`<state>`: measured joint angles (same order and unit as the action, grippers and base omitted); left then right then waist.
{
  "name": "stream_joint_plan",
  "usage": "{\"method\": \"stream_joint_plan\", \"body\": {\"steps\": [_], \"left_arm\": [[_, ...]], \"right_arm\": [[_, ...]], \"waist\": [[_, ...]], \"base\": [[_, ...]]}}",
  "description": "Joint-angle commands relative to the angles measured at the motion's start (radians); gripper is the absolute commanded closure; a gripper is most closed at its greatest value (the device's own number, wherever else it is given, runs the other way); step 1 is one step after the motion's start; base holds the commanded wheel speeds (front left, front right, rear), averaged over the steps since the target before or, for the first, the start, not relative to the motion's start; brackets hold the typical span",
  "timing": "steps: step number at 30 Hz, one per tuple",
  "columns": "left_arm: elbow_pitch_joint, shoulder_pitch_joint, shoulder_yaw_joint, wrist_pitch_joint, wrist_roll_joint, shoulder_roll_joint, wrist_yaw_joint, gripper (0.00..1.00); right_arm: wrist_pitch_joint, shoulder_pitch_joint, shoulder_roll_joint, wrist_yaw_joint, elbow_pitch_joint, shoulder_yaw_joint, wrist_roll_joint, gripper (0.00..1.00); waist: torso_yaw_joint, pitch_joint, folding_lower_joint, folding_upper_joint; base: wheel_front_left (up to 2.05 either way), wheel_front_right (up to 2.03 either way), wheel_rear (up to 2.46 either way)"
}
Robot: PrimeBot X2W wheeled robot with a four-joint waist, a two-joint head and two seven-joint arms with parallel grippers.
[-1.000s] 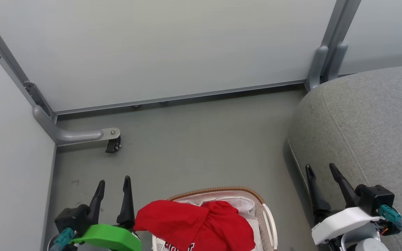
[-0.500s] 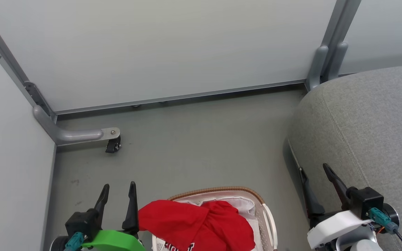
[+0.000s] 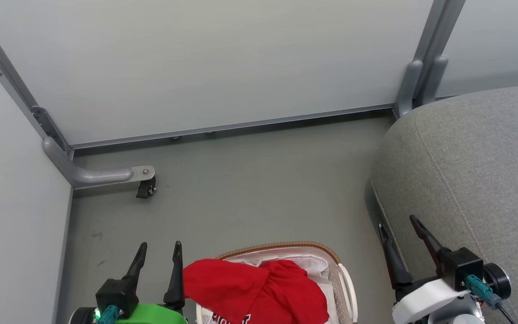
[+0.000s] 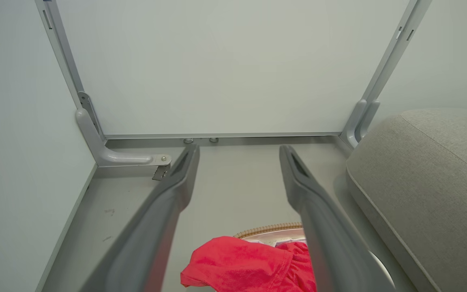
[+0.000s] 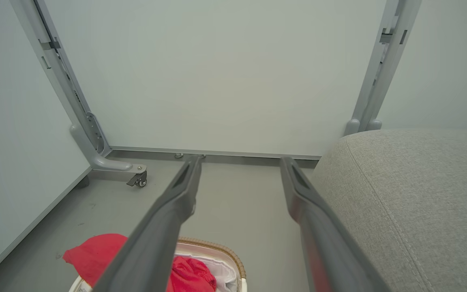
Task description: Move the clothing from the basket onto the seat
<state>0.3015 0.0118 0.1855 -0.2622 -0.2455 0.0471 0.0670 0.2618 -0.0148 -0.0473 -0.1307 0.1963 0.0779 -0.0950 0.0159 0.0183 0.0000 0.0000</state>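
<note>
left gripper (image 3: 160, 245): hovering, fingers spread, empty
right gripper (image 3: 397, 222): hovering, fingers spread, empty
clothing (image 3: 259, 288): lying in basket (image 3: 281, 246), just right of left gripper
seat (image 3: 475, 171): sitting just right of right gripper
floor (image 3: 250, 189): grey, running ahead of both to wall panels (image 3: 223, 63)

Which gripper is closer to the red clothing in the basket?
Left. The left gripper sits just beside the red clothing, one finger nearly at its edge. The right gripper is beyond the basket, by the grey seat.
</note>
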Motion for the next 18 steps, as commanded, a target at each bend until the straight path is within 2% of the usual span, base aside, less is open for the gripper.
{"method": "stream_joint_plan", "body": {"steps": [1,18], "left_arm": [[0.004,0.015,-0.002,-0.004,-0.001,0.006,-0.003,0.0],[0.002,0.021,0.008,-0.004,-0.005,0.006,-0.002,0.0]], "right_arm": [[0.005,0.011,-0.006,0.0,0.001,0.001,0.004,0.0],[0.005,0.017,-0.006,0.0,-0.002,0.006,0.003,0.0]], "waist": [[0.0,0.0,0.0,0.0],[-0.002,0.003,0.0,0.0]], "base": [[0.0,0.0,0.0],[0.0,0.0,0.0]]}}
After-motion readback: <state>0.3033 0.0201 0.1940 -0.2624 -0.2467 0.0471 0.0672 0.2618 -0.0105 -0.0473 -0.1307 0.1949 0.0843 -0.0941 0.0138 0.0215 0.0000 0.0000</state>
